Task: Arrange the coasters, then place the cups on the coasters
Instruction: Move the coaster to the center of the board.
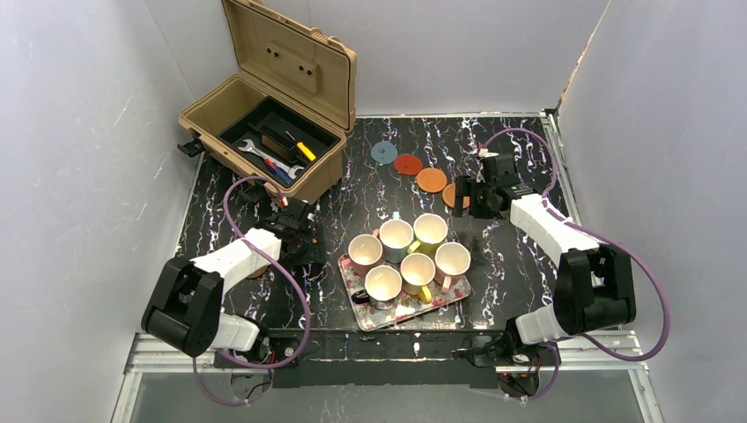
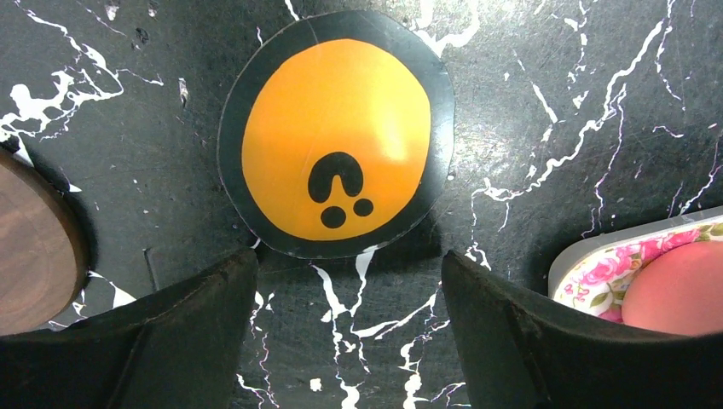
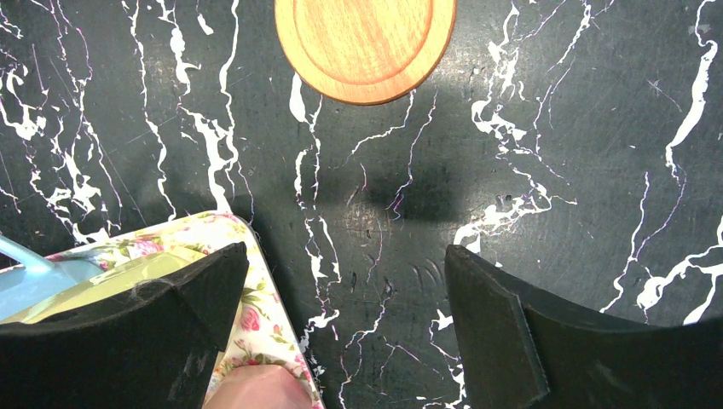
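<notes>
Six cups (image 1: 395, 235) stand on the floral tray (image 1: 440, 304) mid-table. Blue-grey (image 1: 383, 152), red (image 1: 407, 164) and orange (image 1: 431, 180) coasters lie in a diagonal row behind it. A fourth orange coaster (image 3: 365, 43) lies just beyond my right gripper (image 3: 345, 251), which is open over bare table beside the tray's corner (image 3: 256, 315). My left gripper (image 2: 348, 260) is open and empty. A yellow-orange coaster (image 2: 336, 136) with a black rim lies flat just past its fingertips. A dark brown coaster (image 2: 30, 247) lies to its left.
An open tan toolbox (image 1: 264, 132) with tools stands at the back left. A pink cup (image 2: 678, 290) on the tray's corner (image 2: 597, 264) sits close to the right of my left gripper. Blue (image 3: 34, 273) and yellow (image 3: 128, 273) cups are by my right gripper's left finger.
</notes>
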